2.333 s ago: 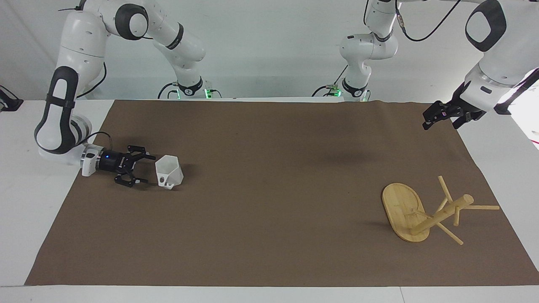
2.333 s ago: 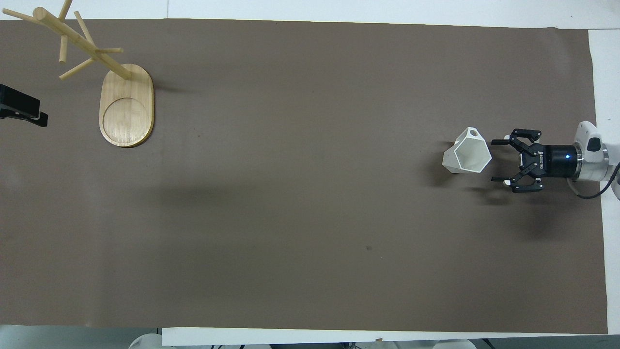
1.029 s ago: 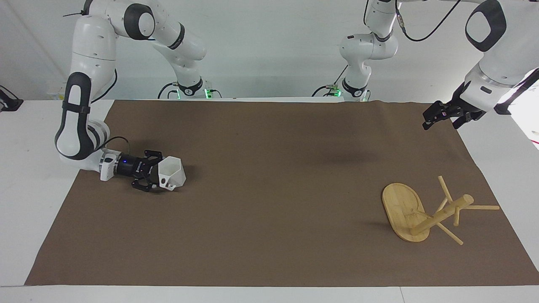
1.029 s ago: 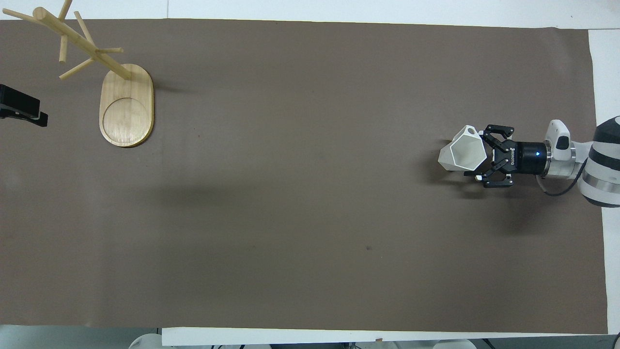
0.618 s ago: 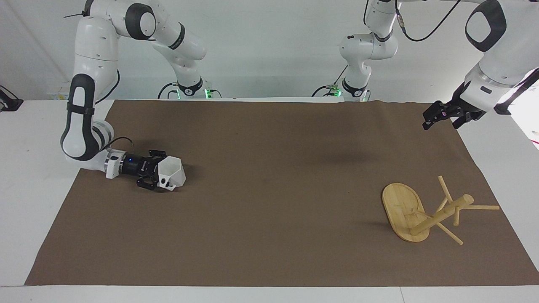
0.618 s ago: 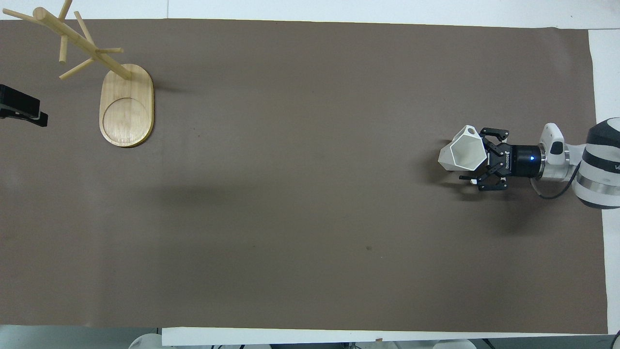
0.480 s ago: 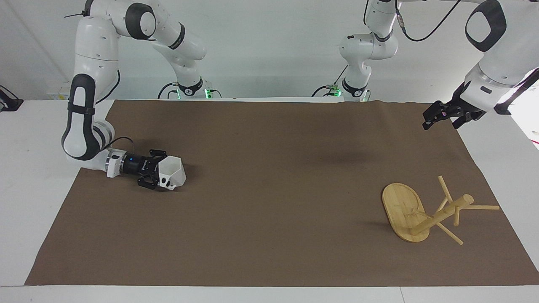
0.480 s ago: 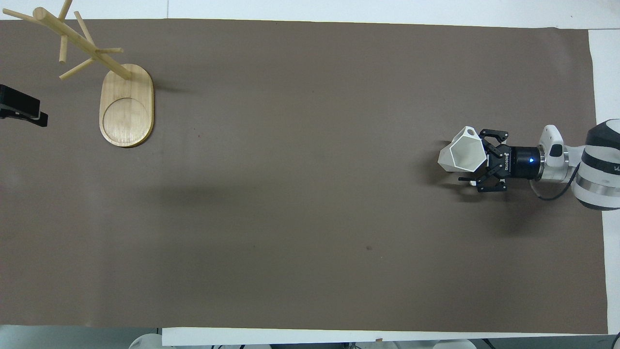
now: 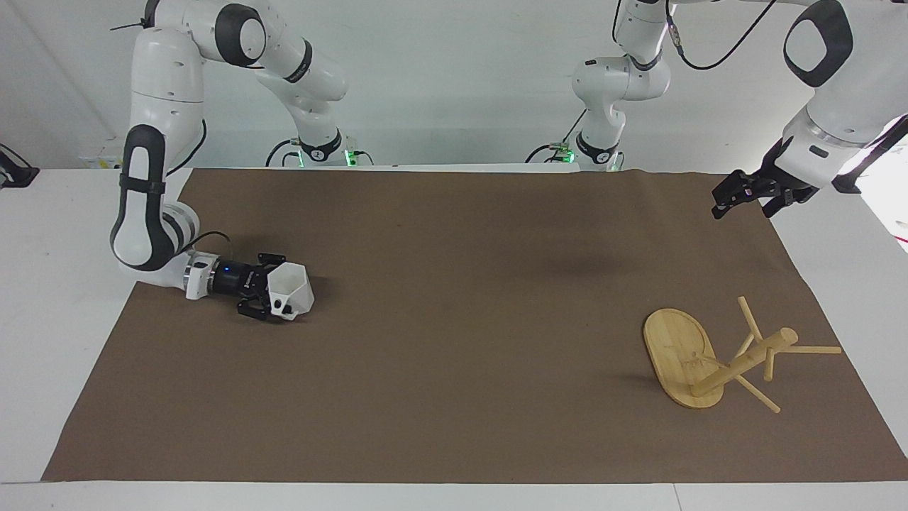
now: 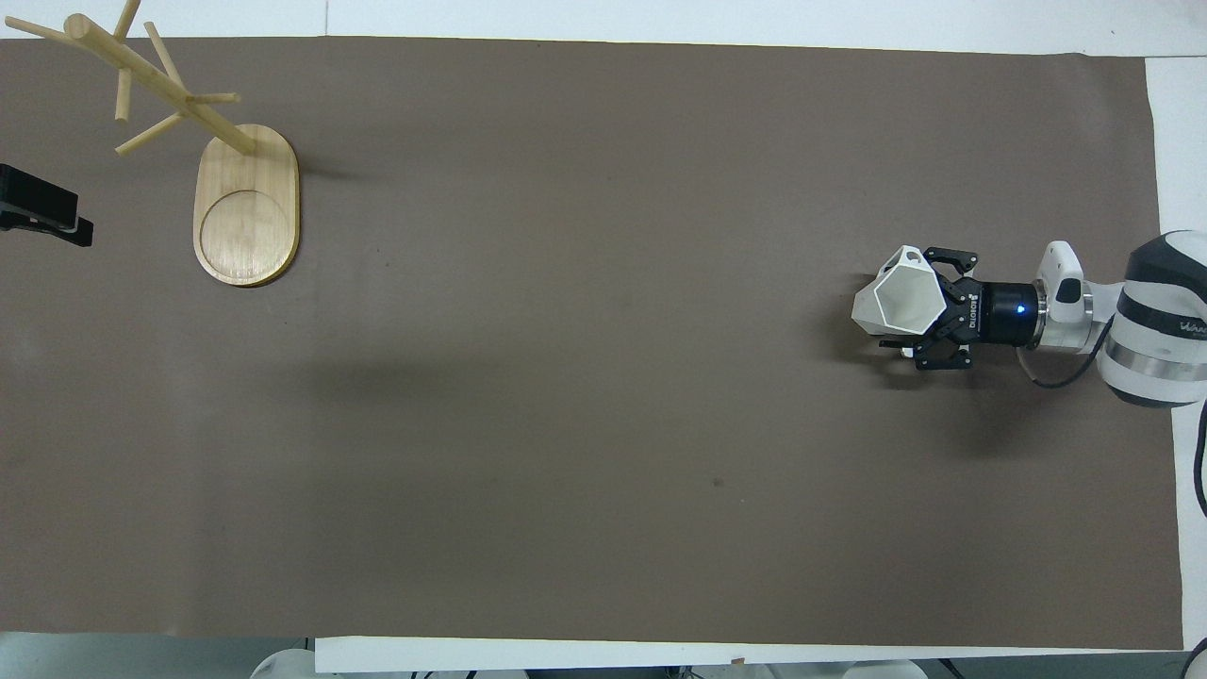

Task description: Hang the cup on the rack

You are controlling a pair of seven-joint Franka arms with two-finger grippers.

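Since the earlier frames the right gripper (image 9: 268, 297) has slid low along the table from a gap beside the small white faceted plastic cup (image 9: 289, 290) right up against it, and its fingers, still spread wide, now straddle the cup's wall on the side toward the right arm's end of the table; they have not yet closed on it. That cup rests on the brown mat (image 9: 454, 326) at the right arm's end, tilted with its hexagonal rim open upward and its squared handle pointing away from the robots, which probably explains the sideways, horizontal approach: it leaves the handle free for a peg. The light bamboo rack (image 9: 716, 358), with oval base, thick post and thin pegs, stands well apart at the left arm's end of the mat. Meanwhile the left gripper (image 9: 750, 195) waits raised over that end's mat edge, near the rack, fingers apart and holding nothing. Closing, lifting and a long carry are, I judge, next.
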